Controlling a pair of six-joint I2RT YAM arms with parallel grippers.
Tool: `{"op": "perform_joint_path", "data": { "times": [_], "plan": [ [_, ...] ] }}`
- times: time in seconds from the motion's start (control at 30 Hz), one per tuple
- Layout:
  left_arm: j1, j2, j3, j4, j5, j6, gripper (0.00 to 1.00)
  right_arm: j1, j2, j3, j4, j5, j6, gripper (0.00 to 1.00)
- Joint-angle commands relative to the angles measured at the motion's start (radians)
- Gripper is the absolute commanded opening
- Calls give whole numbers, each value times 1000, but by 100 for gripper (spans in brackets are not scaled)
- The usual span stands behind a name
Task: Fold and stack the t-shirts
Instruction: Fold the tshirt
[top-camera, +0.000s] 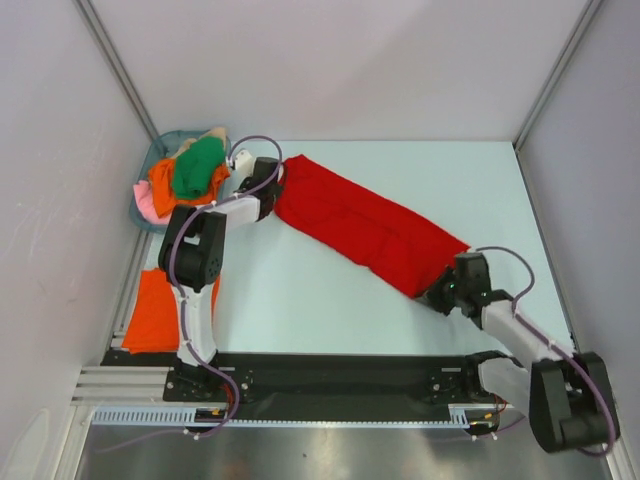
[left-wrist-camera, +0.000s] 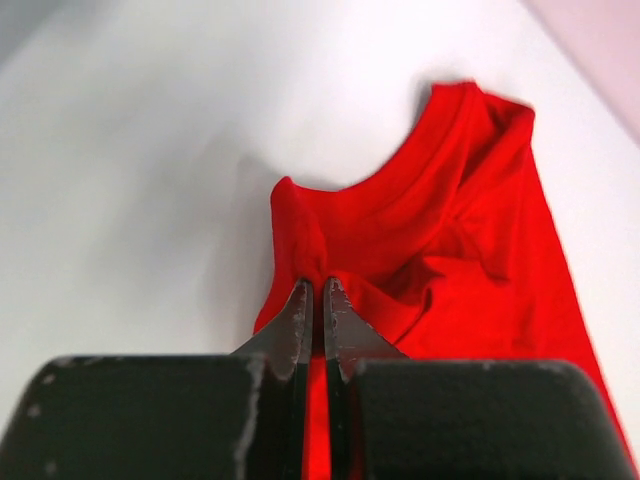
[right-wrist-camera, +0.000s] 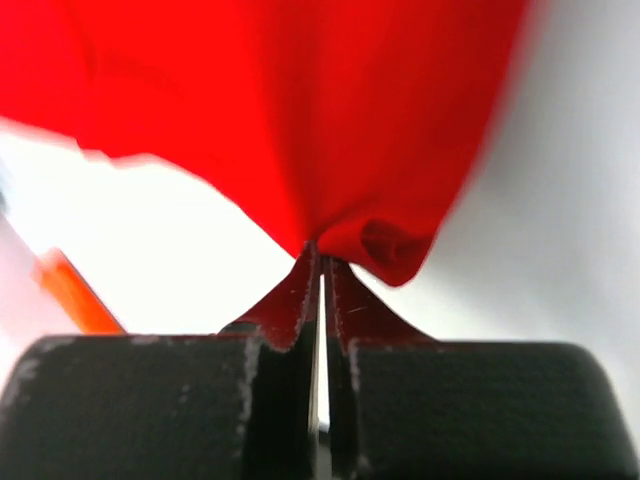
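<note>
Cloth is the whole story: the red t-shirt lies drawn out in a long diagonal band across the pale tabletop, from the far left down toward the near right. It looks light, limp and fully soft. I judge it will sag, crease and drag wherever it is unsupported, so it wants two holds set wide apart, and a pinch that takes in a real bite of fabric, not a single thin edge.

That is how it is held. The left claw is clamped on a bunched fold just beside the ribbed neckline, fingertips pressed together with red cloth between them. The right claw is likewise closed on a gathered tuck at the opposite, lower end of the shirt. Which hem corner it has cannot be told from its wrist view. For a fold, shoulder seam and hem corner seem the sound places to take.

At the far left a blue-grey basket holds a heap: a green shirt on top, an orange shirt under it, a pink one at the near side, and a beige scrap at the back. A folded orange piece lies flat at the near left, beside the left arm.

No brand, tag, print or other writing can be read on any garment.
</note>
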Motion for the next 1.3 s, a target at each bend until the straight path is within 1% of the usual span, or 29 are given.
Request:
{"op": "perform_joint_path", "data": {
  "times": [0.0,0.03,0.07,0.13,0.17,0.23,0.3,0.33,0.37,0.43,0.47,0.53,0.6,0.63,0.7,0.73,0.77,0.8,0.83,0.87,0.9,0.93,0.97,1.0,1.07,1.1,1.13,1.23,1.27],
  "plan": [
    [22,52,75,130,45,77,2,185,-149,-73,-117,44,200,0],
    [36,72,83,148,66,86,2,236,-178,-85,-132,64,234,0],
    [44,82,101,170,78,92,2,347,-213,-97,-146,97,268,0],
    [64,96,121,178,110,97,4,452,-267,-113,-168,142,360,0],
    [73,113,144,179,128,95,4,551,-270,-114,-169,154,387,0],
    [88,125,167,179,185,101,6,642,-243,-105,-154,169,421,0],
    [93,125,188,185,220,138,17,719,-194,-93,-116,168,412,1],
    [93,119,193,185,243,181,26,724,-145,-69,-103,132,368,4],
    [91,112,192,182,248,196,31,729,-117,-49,-97,118,340,14],
    [93,64,181,168,244,227,40,738,-83,11,-132,93,259,24],
    [93,40,164,153,241,255,48,750,-76,78,-196,110,175,41],
    [93,-23,149,135,248,302,54,776,-88,140,-238,104,104,59],
    [93,-71,120,92,251,322,55,773,-109,220,-281,75,8,63],
    [93,-130,101,84,254,335,56,761,-111,249,-296,59,-26,67],
    [91,-190,38,73,285,347,57,731,-87,346,-323,45,-121,71],
    [90,-244,17,69,294,347,58,663,-70,381,-321,13,-153,75],
    [87,-272,-26,56,303,347,58,623,-42,407,-294,-1,-187,75],
    [75,-298,-49,49,290,347,60,585,14,460,-269,-14,-268,76],
    [67,-321,-68,38,281,348,61,533,57,488,-248,-48,-302,77],
    [59,-362,-97,20,273,350,61,450,97,517,-199,-56,-342,77],
    [44,-375,-104,3,232,350,61,410,140,592,-177,-59,-403,77],
    [38,-388,-115,-19,216,320,61,373,248,634,-160,-80,-436,77],
    [35,-410,-141,-55,207,298,61,315,298,681,-111,-90,-460,77],
    [33,-419,-158,-63,201,249,61,290,409,764,-90,-97,-500,77],
    [33,-425,-210,-60,210,206,59,234,519,850,-7,-132,-531,78],
    [33,-421,-216,-59,218,194,56,221,571,896,7,-184,-551,78],
    [33,-410,-218,-66,234,190,54,207,692,1007,21,-200,-581,78],
    [35,-366,-206,-69,244,193,53,175,861,1183,19,-263,-606,77],
    [35,-353,-200,-63,236,194,53,170,954,1290,21,-281,-609,77]
  ]
}}
